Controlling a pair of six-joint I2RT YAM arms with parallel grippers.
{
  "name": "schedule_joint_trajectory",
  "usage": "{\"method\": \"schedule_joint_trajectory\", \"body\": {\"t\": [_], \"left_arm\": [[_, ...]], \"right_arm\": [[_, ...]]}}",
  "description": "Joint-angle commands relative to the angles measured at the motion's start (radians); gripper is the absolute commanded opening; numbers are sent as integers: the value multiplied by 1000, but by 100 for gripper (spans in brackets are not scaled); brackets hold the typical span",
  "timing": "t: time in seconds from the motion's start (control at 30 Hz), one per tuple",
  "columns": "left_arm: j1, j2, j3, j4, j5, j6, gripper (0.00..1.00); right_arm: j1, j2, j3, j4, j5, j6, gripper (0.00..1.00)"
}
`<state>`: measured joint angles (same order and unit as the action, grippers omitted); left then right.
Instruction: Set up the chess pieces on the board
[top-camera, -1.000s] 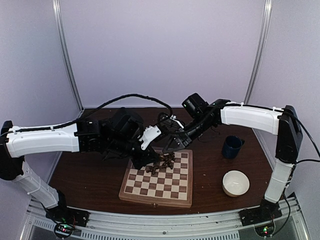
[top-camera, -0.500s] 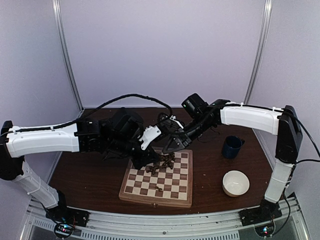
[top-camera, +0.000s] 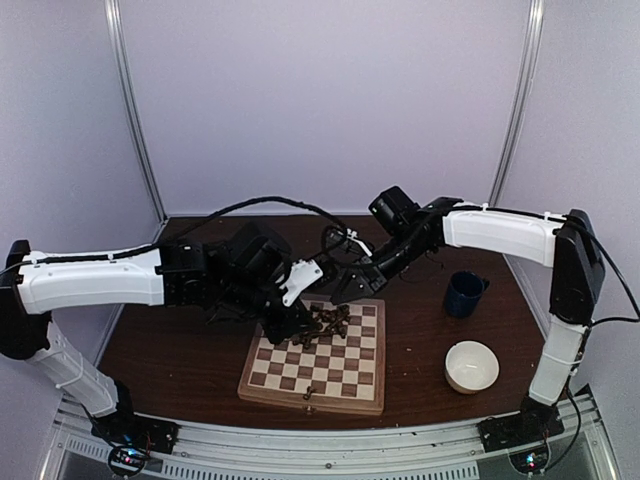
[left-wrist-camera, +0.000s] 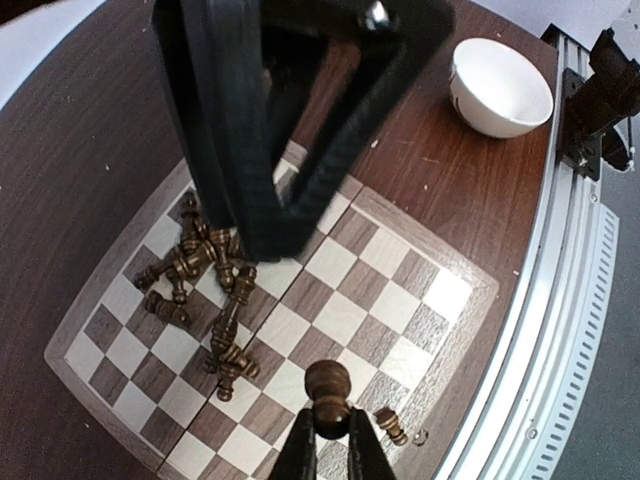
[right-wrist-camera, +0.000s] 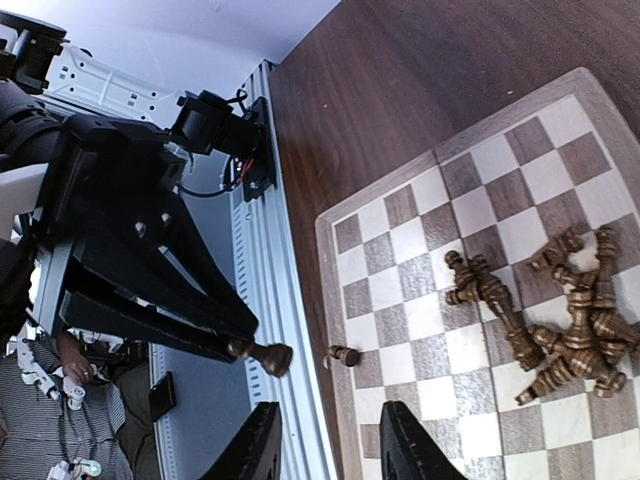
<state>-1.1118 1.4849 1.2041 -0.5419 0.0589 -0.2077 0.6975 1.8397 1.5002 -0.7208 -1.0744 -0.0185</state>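
The left gripper (left-wrist-camera: 330, 432) is clamped on one dark chess piece (left-wrist-camera: 327, 385), pinching it by the head end so the wider base stands proud of the fingertips and can be set down flat, by my reading. It hangs over the board (left-wrist-camera: 455, 262), above the squares nearer the desk's front rail. The right gripper (right-wrist-camera: 325, 445) holds nothing, its jaws partly apart, and it hovers over the board's far edge, probably free after letting something go or ready for the next pick. Most of the chess pieces (right-wrist-camera: 565, 335) lie toppled in a heap on the far squares, several touching one another, none upright. One stray piece (right-wrist-camera: 345, 355) lies on its side at the pale border. A white bowl (top-camera: 471, 365) and a dark blue cup (top-camera: 465, 293) stand on the desk (top-camera: 180, 350) to the right, well apart from the board.
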Motion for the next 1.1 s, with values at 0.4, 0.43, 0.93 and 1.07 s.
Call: {"method": "schedule_joint_trajectory", "body": {"t": [0.4, 0.43, 0.93, 1.07], "left_arm": [[76, 75, -54, -396, -44, -107, 0], [82, 79, -64, -396, -42, -113, 0], [121, 153, -76, -361, -34, -128, 0], [122, 169, -77, -341, -31, -130, 0]], "right_arm": [[-163, -327, -325, 51, 386, -347, 39], [-164, -342, -338, 56, 393, -353, 39], [-167, -359, -349, 63, 396, -359, 40], [-166, -362, -354, 67, 399, -359, 40]]}}
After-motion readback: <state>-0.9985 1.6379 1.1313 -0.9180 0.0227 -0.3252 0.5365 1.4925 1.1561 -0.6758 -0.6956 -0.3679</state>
